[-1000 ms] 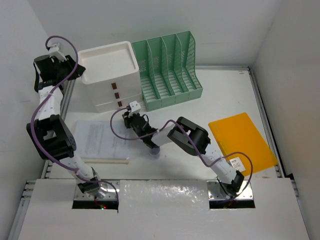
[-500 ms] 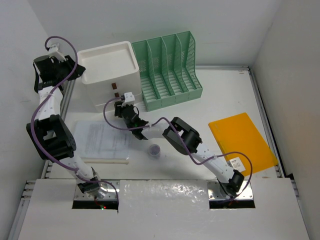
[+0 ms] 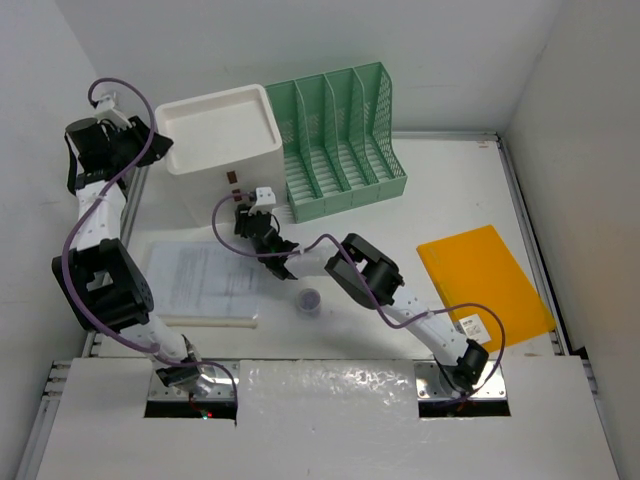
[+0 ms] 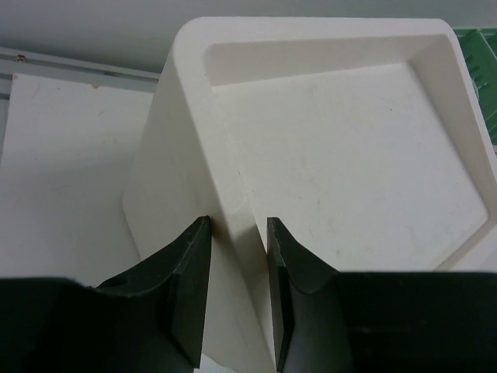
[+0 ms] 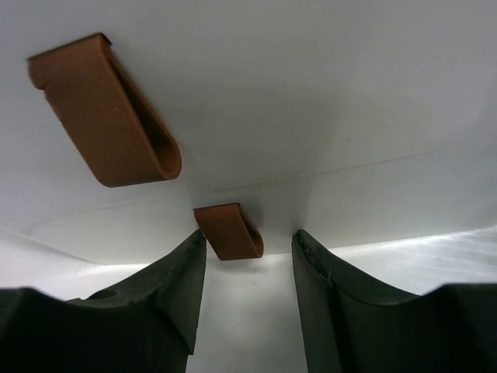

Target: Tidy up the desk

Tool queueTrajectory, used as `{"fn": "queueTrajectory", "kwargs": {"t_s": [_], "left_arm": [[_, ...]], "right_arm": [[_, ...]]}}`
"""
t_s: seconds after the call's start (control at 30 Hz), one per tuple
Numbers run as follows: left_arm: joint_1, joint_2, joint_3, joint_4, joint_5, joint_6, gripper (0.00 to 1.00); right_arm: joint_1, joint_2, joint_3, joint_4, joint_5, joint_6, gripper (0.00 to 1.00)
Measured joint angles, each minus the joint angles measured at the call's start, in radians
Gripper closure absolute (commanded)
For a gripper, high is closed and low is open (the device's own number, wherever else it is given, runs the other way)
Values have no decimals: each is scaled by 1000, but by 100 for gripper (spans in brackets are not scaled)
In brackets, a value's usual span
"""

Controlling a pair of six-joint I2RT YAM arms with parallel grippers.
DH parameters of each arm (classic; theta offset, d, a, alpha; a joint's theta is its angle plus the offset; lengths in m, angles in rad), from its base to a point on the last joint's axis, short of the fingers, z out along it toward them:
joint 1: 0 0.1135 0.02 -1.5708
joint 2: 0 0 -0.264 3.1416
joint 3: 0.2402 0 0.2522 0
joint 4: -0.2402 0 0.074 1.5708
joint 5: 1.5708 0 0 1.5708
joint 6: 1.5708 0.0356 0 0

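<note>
Gripping the left rim of the white drawer box [image 3: 215,125], the left gripper [image 4: 238,229] is clamped on it, one finger inside the top tray, one outside. At the box front the right gripper [image 5: 249,233] has jaws apart, lower brown handle [image 5: 229,231] between the fingers, no visible contact; upper brown handle [image 5: 109,109] up-left in that view. White desk [image 3: 450,190] spans the workspace under both arms: box far left, green file rack [image 3: 340,135] just beside it, paper stack [image 3: 205,280] near left, orange folder [image 3: 483,285] near right.
</note>
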Motion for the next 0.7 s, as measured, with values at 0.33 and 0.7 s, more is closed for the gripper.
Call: {"fn": "queueTrajectory", "kwargs": {"t_s": [0.33,0.7], "left_arm": [[0,-37,-25,-39,8,-30,100],[1,-17,-8,-38,-4,-46,100]], "right_arm": [[-9,-22,-167,203,-4,-180,54],[2,-4,-108,239,-82,-367,50]]}}
